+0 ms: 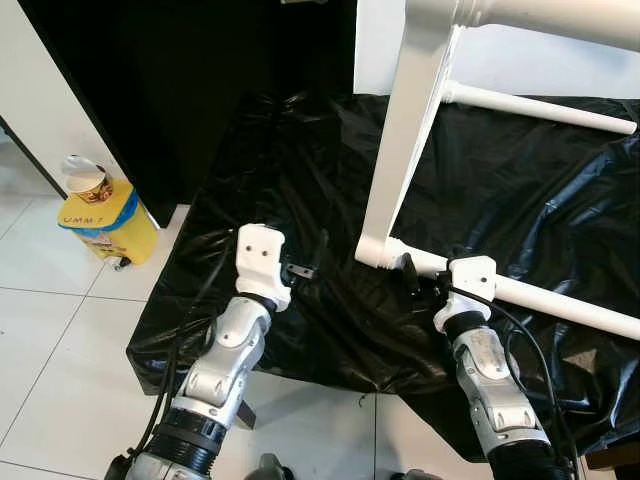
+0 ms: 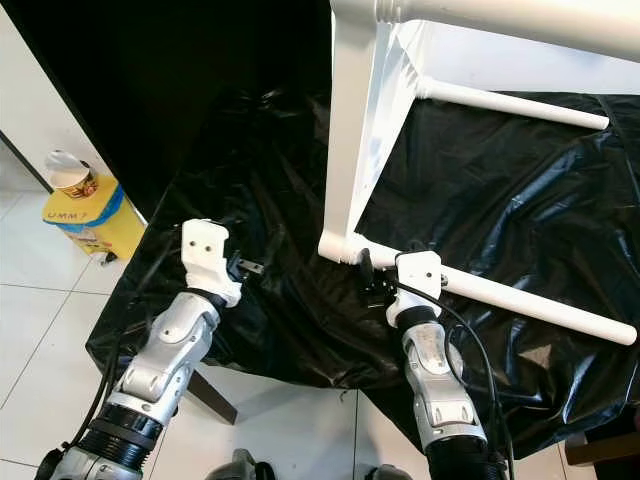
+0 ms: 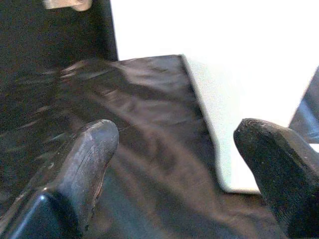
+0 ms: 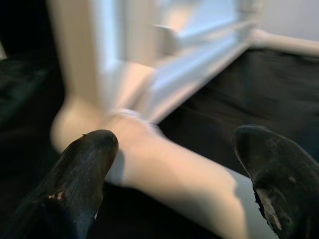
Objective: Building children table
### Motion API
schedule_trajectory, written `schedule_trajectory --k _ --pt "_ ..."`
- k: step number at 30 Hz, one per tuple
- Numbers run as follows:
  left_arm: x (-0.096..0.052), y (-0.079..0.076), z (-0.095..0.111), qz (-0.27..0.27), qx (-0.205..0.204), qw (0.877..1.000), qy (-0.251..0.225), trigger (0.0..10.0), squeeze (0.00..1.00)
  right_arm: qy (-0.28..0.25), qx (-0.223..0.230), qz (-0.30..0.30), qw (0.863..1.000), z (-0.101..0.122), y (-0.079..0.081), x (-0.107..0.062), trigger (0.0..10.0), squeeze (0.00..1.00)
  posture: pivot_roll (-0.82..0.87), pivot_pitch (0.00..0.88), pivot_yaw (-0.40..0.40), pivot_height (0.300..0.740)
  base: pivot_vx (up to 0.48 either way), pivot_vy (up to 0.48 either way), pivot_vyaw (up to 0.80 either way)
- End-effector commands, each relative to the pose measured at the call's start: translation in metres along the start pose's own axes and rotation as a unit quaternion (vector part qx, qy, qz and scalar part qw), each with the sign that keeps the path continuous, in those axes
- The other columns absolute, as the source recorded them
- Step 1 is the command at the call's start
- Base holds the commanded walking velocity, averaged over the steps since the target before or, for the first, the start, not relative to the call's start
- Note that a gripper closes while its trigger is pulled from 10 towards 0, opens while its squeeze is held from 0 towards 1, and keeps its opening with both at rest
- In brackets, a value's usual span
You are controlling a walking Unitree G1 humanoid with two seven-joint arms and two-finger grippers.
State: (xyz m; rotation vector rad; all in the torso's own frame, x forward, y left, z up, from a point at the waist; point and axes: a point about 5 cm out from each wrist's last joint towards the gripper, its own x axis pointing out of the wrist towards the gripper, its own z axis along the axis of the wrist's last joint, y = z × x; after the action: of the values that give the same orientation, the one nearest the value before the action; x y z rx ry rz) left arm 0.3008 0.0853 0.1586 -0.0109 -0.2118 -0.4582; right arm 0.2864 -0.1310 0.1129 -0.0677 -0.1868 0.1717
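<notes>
White painted table frame [image 1: 410, 150] with round legs lies on crinkled glossy black plastic sheet [image 1: 300, 200] over a work table, right gripper [image 4: 174, 164] jaws apart in front of a leg, left gripper [image 3: 174, 164] jaws apart over sheet, yellow box [image 1: 105, 225] by wall.

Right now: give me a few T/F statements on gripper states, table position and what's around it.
1. The right gripper is open in front of the white table's lower leg. True.
2. The left gripper is shut on a screw. False: it is open, holding nothing, above the black plastic sheet.
3. The table stands upright on four legs. False: it lies tipped on the sheet, one leg resting along it.
4. A yellow container sits on the tiled floor, on the robot's left. True.
5. The sheet is white. False: it is black.
</notes>
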Motion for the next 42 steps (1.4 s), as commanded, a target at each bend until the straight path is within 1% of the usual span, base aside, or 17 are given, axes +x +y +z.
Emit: schedule_trajectory --k 1,2,3,4,5,6,9,10,11,12,13,14,15,19,30,38,42 --pt "-0.001 -0.018 0.004 -0.179 -0.016 0.984 -0.001 10.0 0.12 0.004 0.002 0.025 1.0 -0.002 0.011 0.001 10.0 1.0 0.03 0.086 0.064 0.74 0.0 0.0 0.0" --pt "-0.001 -0.015 0.009 -0.175 -0.033 0.984 -0.003 10.0 0.22 0.003 0.002 0.033 0.999 -0.002 0.017 0.002 10.0 1.0 0.03 0.094 0.07 0.74 0.0 0.0 0.0" --pt "-0.001 -0.015 0.009 -0.175 -0.033 0.984 -0.003 10.0 0.22 0.003 0.002 0.033 0.999 -0.002 0.017 0.002 10.0 1.0 0.03 0.094 0.07 0.74 0.0 0.0 0.0" --pt "-0.005 -0.014 0.013 -0.178 -0.052 0.983 -0.005 10.0 0.22 0.002 0.003 0.043 0.999 -0.002 0.022 0.003 10.0 0.67 0.04 0.098 0.071 0.74 0.0 0.0 0.0" --pt "-0.005 -0.014 0.013 -0.178 -0.052 0.983 -0.005 10.0 0.22 0.002 0.003 0.043 0.999 -0.002 0.022 0.003 10.0 0.67 0.04 0.098 0.071 0.74 0.0 0.0 0.0" --pt "-0.01 -0.014 0.017 -0.185 -0.057 0.981 -0.007 10.0 0.0 0.003 0.006 0.053 0.999 -0.002 0.027 0.003 10.0 0.0 0.04 0.102 0.068 0.74 0.0 0.0 0.0" --pt "-0.017 -0.016 0.021 -0.197 -0.068 0.978 -0.007 10.0 0.0 0.004 0.012 0.059 0.998 -0.002 0.031 0.004 10.0 0.0 0.06 0.11 0.062 0.74 0.0 0.0 0.0" --pt "-0.026 -0.018 0.023 -0.205 -0.069 0.976 -0.002 10.0 1.0 0.004 0.02 0.061 0.998 -0.001 0.035 0.005 10.0 0.0 0.08 0.115 0.055 0.74 0.0 0.0 0.0" --pt "-0.026 -0.018 0.023 -0.205 -0.069 0.976 -0.002 10.0 1.0 0.004 0.02 0.061 0.998 -0.001 0.035 0.005 10.0 0.0 0.08 0.115 0.055 0.74 0.0 0.0 0.0" --pt "-0.034 -0.018 0.023 -0.204 -0.054 0.977 0.008 10.0 0.75 0.002 0.031 0.054 0.998 -0.001 0.039 0.008 10.0 0.0 0.1 0.121 0.038 0.74 0.0 0.0 0.0" --pt "-0.041 -0.018 0.023 -0.197 -0.042 0.979 0.016 10.0 0.0 -0.001 0.042 0.04 0.998 0.001 0.041 0.012 10.0 0.0 0.12 0.123 0.025 0.74 0.0 0.0 0.0" --pt "-0.041 -0.018 0.023 -0.197 -0.042 0.979 0.016 10.0 0.0 -0.001 0.042 0.04 0.998 0.001 0.041 0.012 10.0 0.0 0.12 0.123 0.025 0.74 0.0 0.0 0.0" --pt "-0.048 -0.018 0.023 -0.192 -0.037 0.98 0.021 10.0 0.0 -0.007 0.049 0.021 0.999 0.003 0.044 0.017 10.0 0.0 0.13 0.124 0.021 0.74 0.0 0.0 0.0" --pt "-0.057 -0.018 0.024 -0.182 -0.035 0.982 0.028 10.0 0.0 -0.02 0.061 0.008 0.998 0.01 0.051 0.028 10.0 0.0 0.16 0.123 0.005 0.74 0.0 0.0 0.0" --pt "-0.065 -0.017 0.033 -0.152 -0.033 0.987 0.038 10.0 0.0 -0.039 0.062 0.007 0.997 0.02 0.066 0.046 10.0 0.0 0.24 0.123 -0.031 0.74 0.0 0.0 0.0" --pt "-0.072 -0.016 0.037 -0.136 -0.03 0.989 0.042 10.0 0.0 -0.042 0.051 -0.037 0.997 0.023 0.073 0.056 10.0 0.0 0.28 0.121 -0.047 0.74 0.0 0.0 0.0" --pt "-0.076 -0.015 0.038 -0.13 -0.026 0.99 0.048 10.0 0.0 -0.034 0.05 -0.081 0.995 0.025 0.079 0.063 10.0 0.0 0.31 0.122 -0.047 0.74 0.0 0.0 0.0"
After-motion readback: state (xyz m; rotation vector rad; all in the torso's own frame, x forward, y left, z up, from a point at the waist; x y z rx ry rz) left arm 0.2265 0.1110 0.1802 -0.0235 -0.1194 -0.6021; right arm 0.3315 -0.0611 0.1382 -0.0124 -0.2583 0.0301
